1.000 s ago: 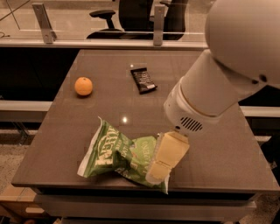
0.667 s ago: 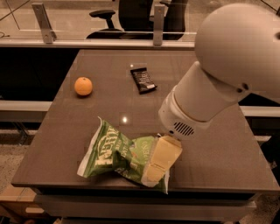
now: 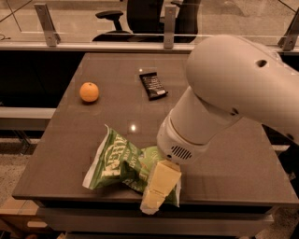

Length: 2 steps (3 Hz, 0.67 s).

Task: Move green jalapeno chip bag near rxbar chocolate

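Note:
The green jalapeno chip bag [image 3: 117, 161] lies crinkled near the table's front edge, left of centre. The rxbar chocolate [image 3: 153, 85], a small black bar, lies farther back, near the middle of the table. My gripper [image 3: 158, 191] is cream-coloured and hangs from the big white arm [image 3: 224, 93]. It sits over the bag's right end and covers part of it, close to the front edge. I cannot tell whether it is touching the bag.
A round orange fruit [image 3: 89, 92] sits at the back left of the brown table [image 3: 117, 107]. A glass rail with metal posts [image 3: 46, 23] and office chairs [image 3: 140, 14] stand behind the table. The floor drops away at the table's left and front.
My arm has swung left and toward the front edge, bringing the gripper lower over the bag's right end. The bag, bar and orange have not moved.

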Available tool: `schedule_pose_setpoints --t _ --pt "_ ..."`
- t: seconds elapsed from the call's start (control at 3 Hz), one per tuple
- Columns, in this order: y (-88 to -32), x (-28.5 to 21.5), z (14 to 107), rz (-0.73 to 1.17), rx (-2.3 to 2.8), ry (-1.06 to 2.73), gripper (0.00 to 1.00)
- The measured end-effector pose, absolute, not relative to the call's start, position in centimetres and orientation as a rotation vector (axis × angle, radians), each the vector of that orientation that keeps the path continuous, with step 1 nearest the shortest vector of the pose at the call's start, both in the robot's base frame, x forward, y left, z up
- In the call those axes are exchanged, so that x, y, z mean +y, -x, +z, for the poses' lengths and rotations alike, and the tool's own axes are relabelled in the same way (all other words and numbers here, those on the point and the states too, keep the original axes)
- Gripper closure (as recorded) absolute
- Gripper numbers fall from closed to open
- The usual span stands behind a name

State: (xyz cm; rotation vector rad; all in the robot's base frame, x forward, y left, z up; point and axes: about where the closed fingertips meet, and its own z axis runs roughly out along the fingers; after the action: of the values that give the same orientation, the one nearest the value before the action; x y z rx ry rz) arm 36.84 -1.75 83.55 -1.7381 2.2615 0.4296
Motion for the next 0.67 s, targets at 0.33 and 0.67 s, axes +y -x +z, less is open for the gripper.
schedule_pose_setpoints --t 0.33,0.67 --pt "-36.06 -0.64 82.9 0.464 2.244 1.784 0.17" --pt "-36.01 -0.62 83.04 0.458 2.243 1.783 0.41"
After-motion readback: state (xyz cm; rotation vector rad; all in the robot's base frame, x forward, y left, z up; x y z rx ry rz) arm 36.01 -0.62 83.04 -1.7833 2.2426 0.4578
